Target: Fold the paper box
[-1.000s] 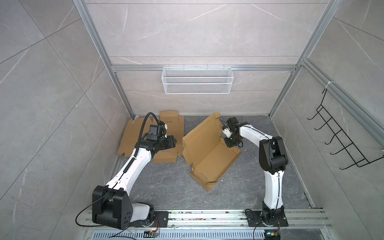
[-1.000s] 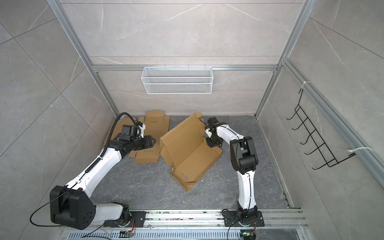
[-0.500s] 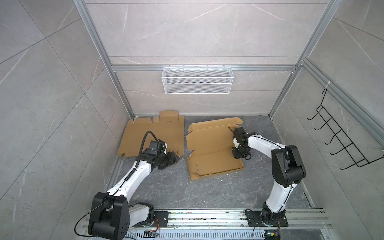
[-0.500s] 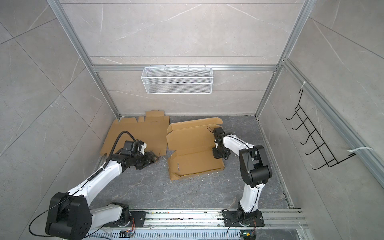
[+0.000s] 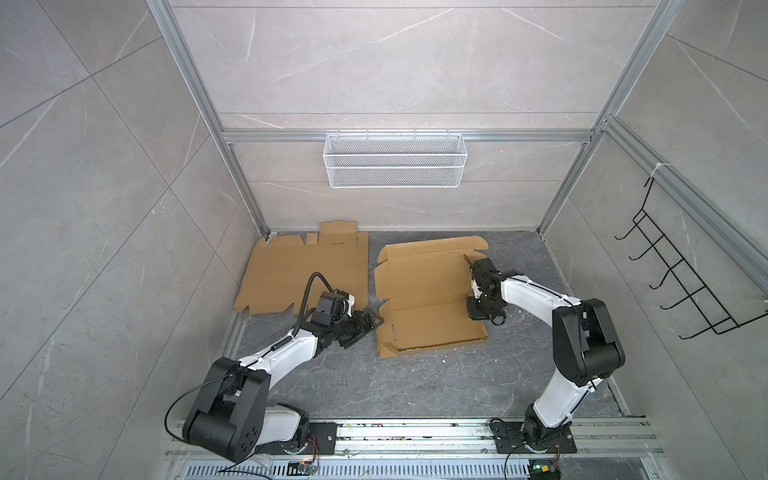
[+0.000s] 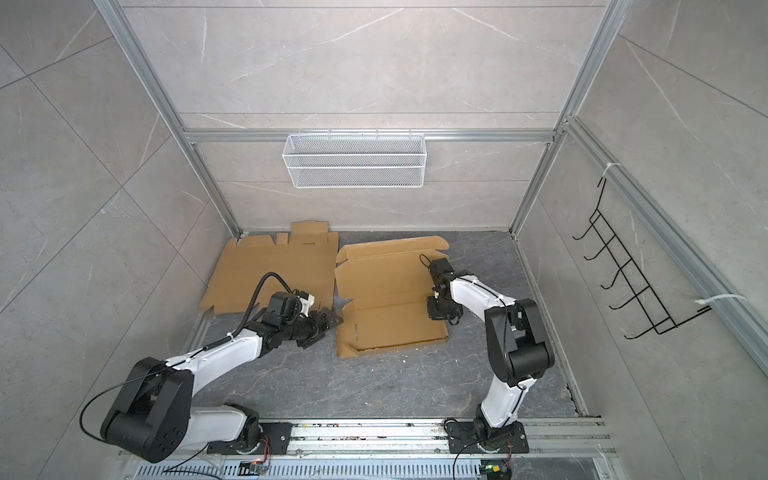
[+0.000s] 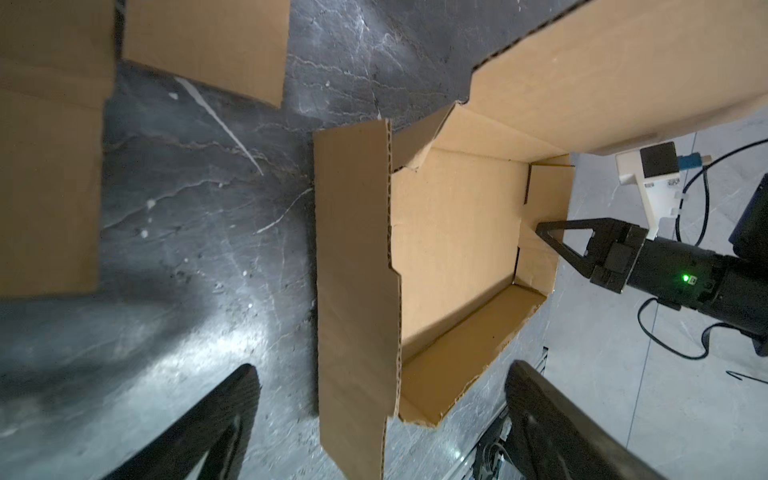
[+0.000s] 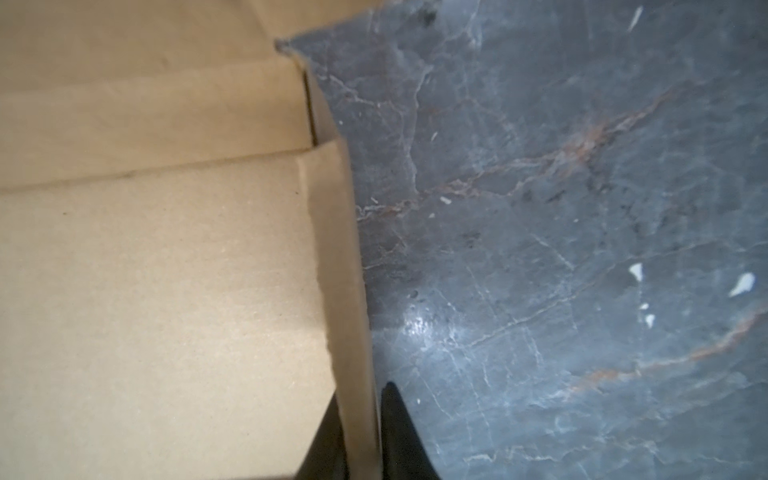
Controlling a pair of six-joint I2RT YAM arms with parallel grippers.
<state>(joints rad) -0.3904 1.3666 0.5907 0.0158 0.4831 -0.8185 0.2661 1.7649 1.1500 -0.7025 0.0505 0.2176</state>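
On floor (image 5: 415,386): paper box (image 5: 428,299) ctr-right, lid panel laid open twd rear wall. To its left, rear-left corner: flat cardboard sheet (image 5: 307,270), near box, not touching. Rear wall, above both: wire basket (image 5: 394,166). Right wall: hook rack (image 5: 681,282). Front edge: rail (image 5: 415,432) w/ both arm bases on it. Just beside box's left edge: left gripper (image 5: 369,331). Astride box's right side wall: right gripper (image 5: 478,311).
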